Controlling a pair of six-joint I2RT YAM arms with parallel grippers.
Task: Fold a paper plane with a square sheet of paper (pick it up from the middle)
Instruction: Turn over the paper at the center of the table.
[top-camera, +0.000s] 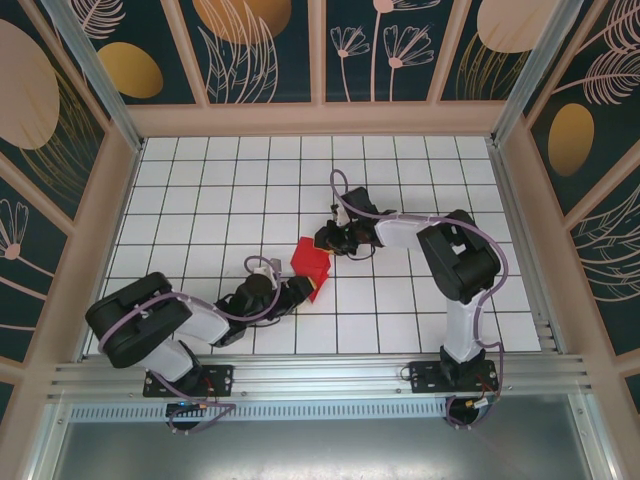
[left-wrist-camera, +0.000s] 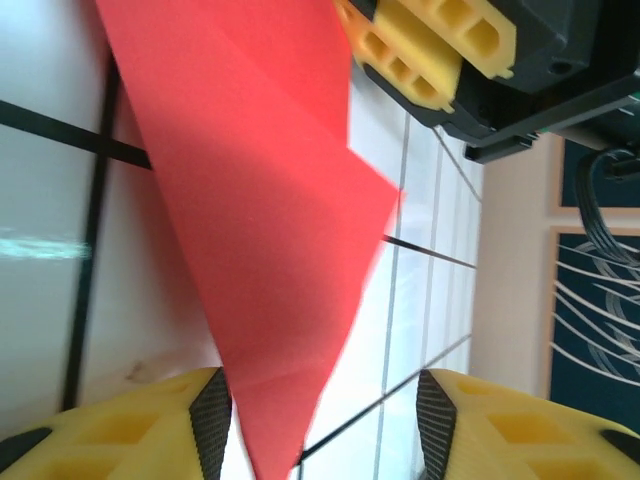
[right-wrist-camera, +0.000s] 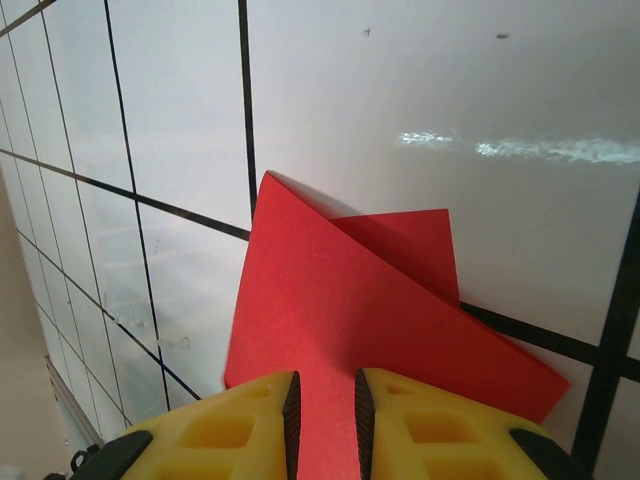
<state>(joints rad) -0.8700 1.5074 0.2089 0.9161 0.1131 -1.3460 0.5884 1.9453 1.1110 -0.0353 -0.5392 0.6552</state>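
Note:
The square sheet of paper is bright red and partly folded, with creases and an overlapping flap. It stands raised off the white tiles at mid-table between the two grippers. My right gripper comes in from the right, and its jaws are partly open at the paper. My left gripper reaches from the lower left and is open. A pointed corner of the paper hangs between its jaws, against the left pad and apart from the right pad. The right gripper's yellow fingers show at the top of the left wrist view.
The white tiled floor spreads around the arms, with beige frame walls at the left, right and back. A metal rail runs along the near edge by the arm bases.

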